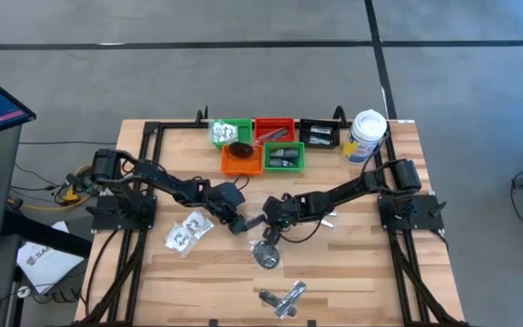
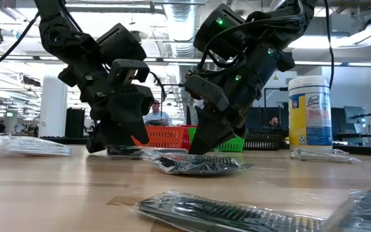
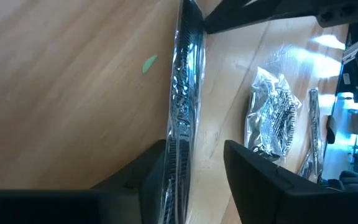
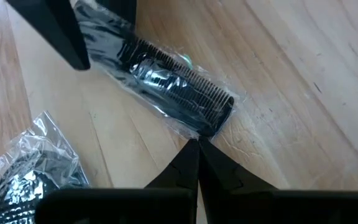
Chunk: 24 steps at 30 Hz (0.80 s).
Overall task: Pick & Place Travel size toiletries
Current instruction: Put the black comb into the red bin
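Observation:
A black comb in clear wrap (image 4: 166, 87) lies on the wooden table (image 1: 352, 272) between my two grippers. My left gripper (image 3: 194, 150) is open. Its fingers stand on either side of the comb's one end, and the comb (image 3: 182, 106) runs lengthwise between them. My right gripper (image 4: 197, 144) is shut, with its tips at the comb's other end. A crinkled clear packet with dark contents (image 1: 266, 254) lies nearer the table's front. Two more wrapped dark pieces (image 1: 284, 298) rest close to the front edge. White-filled packets (image 1: 187, 232) lie to the left. My left gripper has one finger (image 3: 151, 177) against the long side of the comb's wrap (image 3: 174, 180). The other finger (image 3: 253, 174) stands apart from it. The fingers slant down from the table's left and lie along the comb, which rests on the table. My right gripper's shut fingertips meet the wrap's edge (image 4: 194, 134) at the comb's end, slanting down from the table's right. Whether they press on it I cannot tell.
Green (image 1: 230, 133), red (image 1: 275, 130), black (image 1: 319, 134), orange (image 1: 241, 162) and a second green tray (image 1: 284, 157) stand at the table's far edge. A tall white canister (image 1: 366, 136) is to their right. A slim sachet (image 2: 321, 154) lies right of my right gripper.

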Each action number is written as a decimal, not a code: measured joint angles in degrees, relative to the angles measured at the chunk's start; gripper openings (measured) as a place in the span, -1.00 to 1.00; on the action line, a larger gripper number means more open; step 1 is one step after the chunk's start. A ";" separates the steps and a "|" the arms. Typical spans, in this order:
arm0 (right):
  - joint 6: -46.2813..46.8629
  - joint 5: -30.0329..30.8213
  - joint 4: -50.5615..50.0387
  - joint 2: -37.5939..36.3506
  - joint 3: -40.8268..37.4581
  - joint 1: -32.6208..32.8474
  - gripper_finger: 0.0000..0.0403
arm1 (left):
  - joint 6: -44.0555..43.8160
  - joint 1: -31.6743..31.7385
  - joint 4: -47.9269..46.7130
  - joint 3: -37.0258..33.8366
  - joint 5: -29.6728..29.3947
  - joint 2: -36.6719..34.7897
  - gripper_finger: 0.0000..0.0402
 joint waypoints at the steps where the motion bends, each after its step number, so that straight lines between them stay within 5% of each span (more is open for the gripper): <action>1: 0.00 0.03 0.00 0.00 0.00 0.00 -1.00 | -0.02 -0.26 -0.02 0.00 -0.38 0.02 -0.25; 6: 0.05 -0.16 0.60 0.00 -0.11 0.00 -1.00 | -0.17 -0.57 -0.48 -0.05 -1.81 -0.11 -0.44; 12: 0.95 -4.33 5.95 0.15 -0.34 -0.13 -1.00 | -0.11 -0.73 -1.16 -0.11 -1.33 -0.11 -0.92; 18: -1.19 -11.89 3.84 -3.40 -0.74 0.13 -0.88 | -0.22 -1.07 -1.09 -0.13 -1.37 -0.19 -0.98; 24: -3.66 -11.68 -1.05 -13.26 -0.44 -0.17 -0.58 | -0.20 -2.16 -1.89 -0.44 -1.90 -2.12 -0.99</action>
